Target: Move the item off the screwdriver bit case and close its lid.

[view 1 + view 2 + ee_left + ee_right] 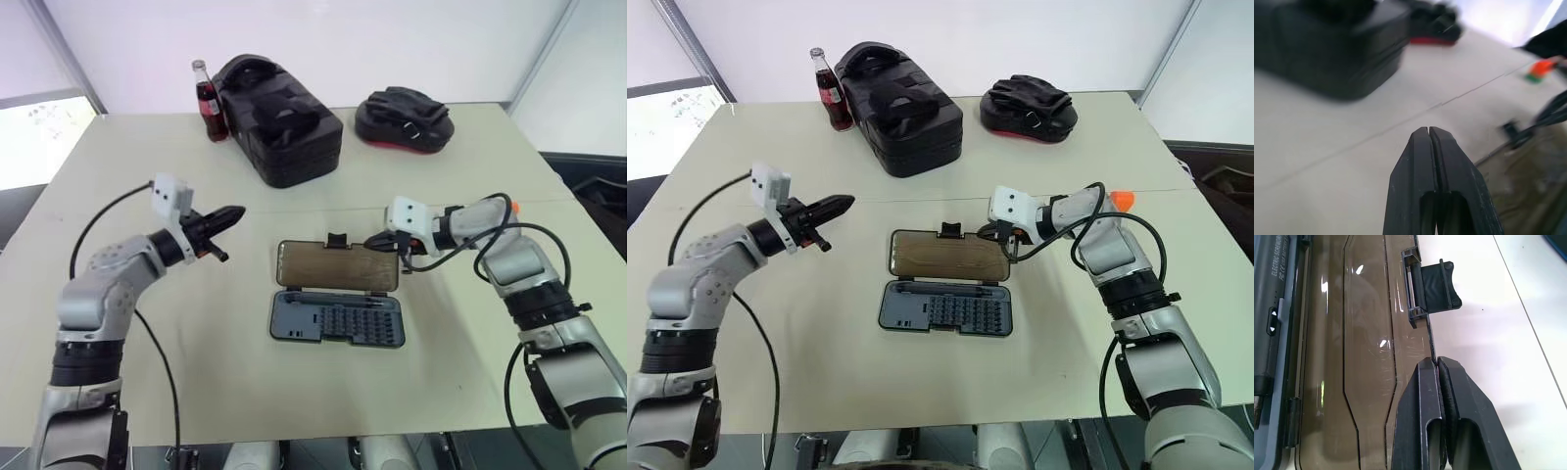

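Writing: white print along the driver in the screwdriver bit case, starts "ELECTRIC SCREWDR…", rest cut off; second line too small to read. Cola-type bottle, red label, text unreadable.

All places rel. to the case, largest first:
- Table, pale beige, seam line running across it beyond the case.
- Bulky black toolbox, well beyond the case, slightly left; bottle touching or just beside its left side.
- Black glove-like bundle on a red base, well beyond, to the right.
- Case itself: dark grey tray w/ rows of small bits + slim driver, lying open near the table's middle.
- Lid: smoky-brown translucent panel, folded back flat on the far side of the tray, black latch tab on its far edge.
- Item: small orange block, green base, on the table well right of the case, behind the right forearm, off the case.

Right gripper: at the lid's right far edge, fingers pinched together on the thin edge of the lid. Left gripper: left of the case, above the table, fingers pressed together, nothing between them. Nothing lies on the tray or lid.
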Controlling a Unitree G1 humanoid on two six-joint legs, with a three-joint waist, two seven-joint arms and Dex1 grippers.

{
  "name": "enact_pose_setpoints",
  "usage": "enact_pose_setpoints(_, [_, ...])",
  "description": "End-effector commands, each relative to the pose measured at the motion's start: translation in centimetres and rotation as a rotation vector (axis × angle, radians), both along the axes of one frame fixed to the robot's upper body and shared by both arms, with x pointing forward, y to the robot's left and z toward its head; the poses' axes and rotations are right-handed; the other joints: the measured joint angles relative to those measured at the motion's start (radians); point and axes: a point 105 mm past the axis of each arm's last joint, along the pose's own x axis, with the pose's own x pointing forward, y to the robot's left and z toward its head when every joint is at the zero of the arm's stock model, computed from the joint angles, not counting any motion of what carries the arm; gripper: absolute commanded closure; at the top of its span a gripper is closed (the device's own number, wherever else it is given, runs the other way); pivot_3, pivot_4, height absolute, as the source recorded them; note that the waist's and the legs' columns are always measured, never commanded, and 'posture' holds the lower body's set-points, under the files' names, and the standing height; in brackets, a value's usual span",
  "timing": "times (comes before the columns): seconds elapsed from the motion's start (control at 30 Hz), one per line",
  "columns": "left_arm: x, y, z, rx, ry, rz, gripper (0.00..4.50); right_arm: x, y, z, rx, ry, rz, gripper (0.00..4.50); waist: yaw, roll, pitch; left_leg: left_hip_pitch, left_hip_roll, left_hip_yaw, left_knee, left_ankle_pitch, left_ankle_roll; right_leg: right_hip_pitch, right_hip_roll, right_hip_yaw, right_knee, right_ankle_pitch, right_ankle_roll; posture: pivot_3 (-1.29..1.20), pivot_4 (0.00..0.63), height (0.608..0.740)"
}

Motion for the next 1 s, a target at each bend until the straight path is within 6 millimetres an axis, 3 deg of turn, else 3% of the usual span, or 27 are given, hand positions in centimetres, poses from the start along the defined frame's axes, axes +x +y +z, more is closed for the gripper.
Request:
enact_pose_setpoints(0.03, [1.1, -0.7, -0.8, 0.051, -0.023, -0.01, 4.5, 0.2, 0.4, 2.0, 0.033, -0.078, 0.015, 4.46, 0.003, -0.001, 0.001, 0.0, 0.0, 0.0, 0.0, 0.0, 0.0, 0.0, 0.0, 0.0, 0.0, 0.0, 0.0, 0.0, 0.15, 0.74])
enact_pose_setpoints(0.23, [1.1, -4.7, -5.2, 0.068, 0.109, -0.231, 4.5, 0.3, 0.5, 1.9, 0.049, -0.071, 0.006, 4.46, 0.001, -0.002, 0.001, -0.001, -0.001, 0.0, 0.0, 0.0, 0.0, 0.0, -0.001, 0.0, -0.001, 0.0, 0.0, 0.0, 0.15, 0.74])
enact_pose_setpoints(0.43, [0.5, -7.6, -5.7, 0.002, 0.156, -0.415, 4.5, 0.2, 0.7, 1.6, 0.056, -0.063, 0.002, 4.46, -0.002, -0.002, 0.001, -0.001, -0.001, 0.0, 0.0, 0.0, 0.0, 0.0, 0.0, -0.001, 0.0, 0.0, 0.0, 0.0, 0.15, 0.74])
enact_pose_setpoints(0.63, [0.5, -8.2, -6.3, -0.008, 0.167, -0.434, 4.5, 0.0, 0.7, 1.1, 0.048, -0.06, 0.014, 4.46, 0.001, -0.002, 0.001, -0.001, -0.001, 0.0, 0.0, 0.0, 0.0, 0.0, 0.0, 0.0, 0.0, 0.0, 0.0, 0.0, 0.15, 0.74])
enact_pose_setpoints(0.73, [0.7, -8.2, -6.7, 0.006, 0.165, -0.428, 4.5, 0.0, 0.9, 1.1, 0.05, -0.06, 0.019, 3.6, 0.003, -0.002, 0.001, -0.001, -0.001, 0.0, 0.0, 0.0, 0.0, 0.0, -0.001, 0.0, 0.0, 0.0, 0.0, 0.0, 0.15, 0.74])
enact_pose_setpoints(0.97, [1.0, -8.0, -7.1, 0.048, 0.149, -0.423, 4.5, -0.2, 0.9, 2.1, 0.018, -0.114, 0.029, 0.12, 0.003, -0.002, 0.001, 0.0, -0.001, 0.0, 0.001, 0.0, 0.0, 0.001, -0.001, -0.001, 0.0, 0.0, 0.0, 0.0, 0.15, 0.74])
enact_pose_setpoints(1.0, [1.0, -8.0, -7.1, 0.05, 0.144, -0.423, 4.5, -0.4, 0.8, 2.6, 0.019, -0.118, 0.029, 0.12, 0.004, -0.002, 0.001, 0.0, -0.001, -0.001, 0.001, 0.0, 0.0, 0.001, -0.001, -0.001, 0.0, 0.0, 0.0, 0.0, 0.15, 0.74])
